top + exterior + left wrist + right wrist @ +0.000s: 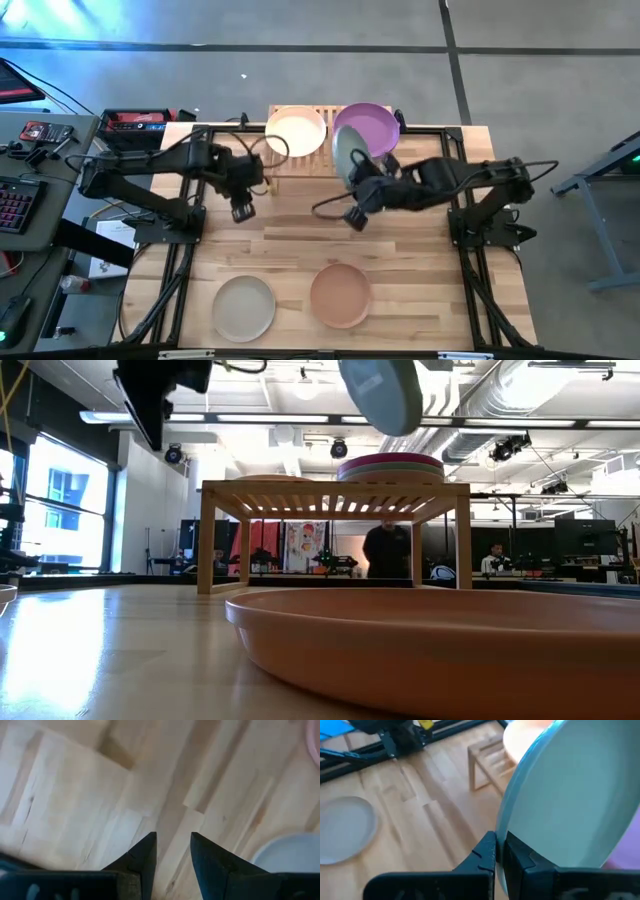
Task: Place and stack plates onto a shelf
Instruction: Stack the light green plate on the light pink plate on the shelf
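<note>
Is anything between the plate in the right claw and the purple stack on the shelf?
Nothing visible. The right claw holds the grey-teal plate tilted, just in front of the purple stack on the shelf.

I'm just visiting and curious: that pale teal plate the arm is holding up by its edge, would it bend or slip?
Probably stiff: the grey-teal plate keeps its round shape though the right gripper pinches only its rim. It seems light, since that small grip carries it tilted. The matte surface likely helps, but an edge hold could still let it swing or slip.

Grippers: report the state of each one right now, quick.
Left gripper: open, empty, above bare table.
Right gripper: shut on the grey-teal plate, held tilted near the shelf.
</note>
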Controlling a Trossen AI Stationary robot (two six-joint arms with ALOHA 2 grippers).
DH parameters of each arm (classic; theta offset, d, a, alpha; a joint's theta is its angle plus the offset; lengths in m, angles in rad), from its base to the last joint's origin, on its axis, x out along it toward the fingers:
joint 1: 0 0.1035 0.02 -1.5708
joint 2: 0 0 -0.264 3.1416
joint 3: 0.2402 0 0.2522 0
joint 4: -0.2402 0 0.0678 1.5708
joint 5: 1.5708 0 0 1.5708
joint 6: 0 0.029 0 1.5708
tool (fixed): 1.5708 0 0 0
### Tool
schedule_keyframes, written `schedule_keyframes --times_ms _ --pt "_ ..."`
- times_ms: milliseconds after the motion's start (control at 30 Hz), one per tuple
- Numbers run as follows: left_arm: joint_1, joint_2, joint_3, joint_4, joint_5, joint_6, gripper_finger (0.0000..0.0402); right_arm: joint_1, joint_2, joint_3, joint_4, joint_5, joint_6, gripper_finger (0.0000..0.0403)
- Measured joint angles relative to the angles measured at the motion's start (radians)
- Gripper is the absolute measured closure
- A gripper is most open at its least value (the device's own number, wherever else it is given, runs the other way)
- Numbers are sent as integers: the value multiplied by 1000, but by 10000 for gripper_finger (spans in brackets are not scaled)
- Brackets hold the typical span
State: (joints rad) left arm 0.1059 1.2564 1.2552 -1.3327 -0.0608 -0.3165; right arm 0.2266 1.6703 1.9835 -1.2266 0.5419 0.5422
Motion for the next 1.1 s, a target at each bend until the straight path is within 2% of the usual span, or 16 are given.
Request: schedule_keyframes --times_ms 133,267,400,600,833,1100 --pt "91 0 0 0 7 -55 293 -60 -13 0 30 -16 -219 403" --pt "172 0 0 0 46 -67 295 -120 -7 -1 28 -96 -436 403" --pt "239 0 0 0 93 -67 296 -167 -1 -1 27 -166 -614 403" --pt "312 0 11 -1 139 -84 296 -203 -2 -1 27 -216 -875 403" --pt "359 0 129 2 156 -113 296 -207 9 -1 21 -253 -1136 403" --pt "379 0 277 4 156 -165 296 -206 29 -1 11 -312 -1282 403"
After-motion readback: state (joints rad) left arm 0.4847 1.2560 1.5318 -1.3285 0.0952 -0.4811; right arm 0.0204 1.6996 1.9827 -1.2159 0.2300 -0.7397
